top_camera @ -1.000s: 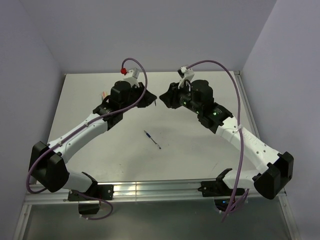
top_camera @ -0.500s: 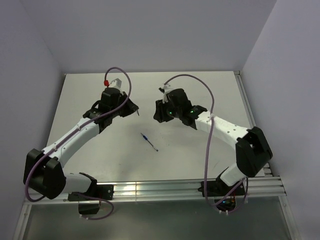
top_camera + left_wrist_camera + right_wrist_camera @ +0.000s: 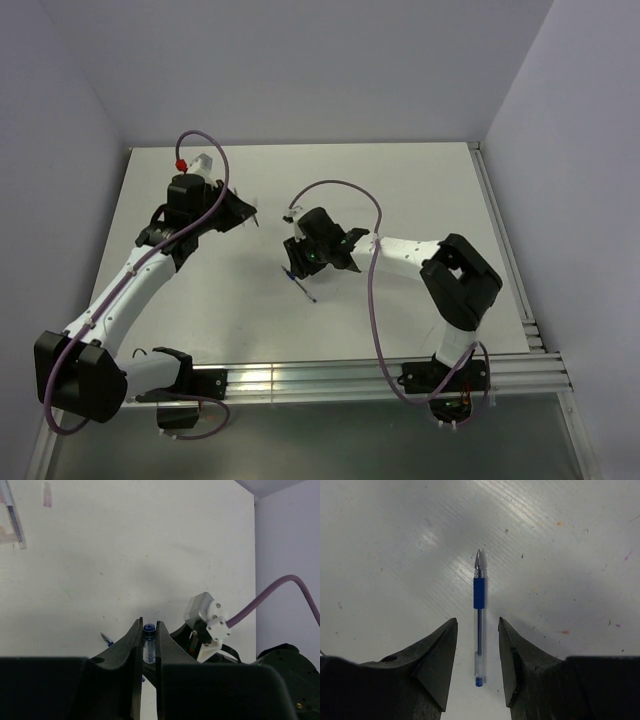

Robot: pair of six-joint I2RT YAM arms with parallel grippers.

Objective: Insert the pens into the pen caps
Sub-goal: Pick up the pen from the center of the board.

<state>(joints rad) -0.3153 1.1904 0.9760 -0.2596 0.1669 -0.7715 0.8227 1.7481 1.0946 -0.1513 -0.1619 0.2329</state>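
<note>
Top cam sits high behind the bases (image 3: 175, 372) looking down on the whole table (image 3: 420, 190), right wrist cam hangs close over the pen (image 3: 478, 617) facing straight down, left wrist cam peers low across the table at the right arm (image 3: 206, 622), and top catches that pen and arm too.

one pen (image 3: 478, 630) on the table (image 3: 420, 190) near its middle, between the parted fingers of the right gripper (image 3: 478, 621), touching neither; left gripper (image 3: 148, 625) farther back and left, a pen cap (image 3: 148, 640) between its fingers; second pen (image 3: 14, 517) and loose cap (image 3: 47, 494) near each other, beyond it
</note>
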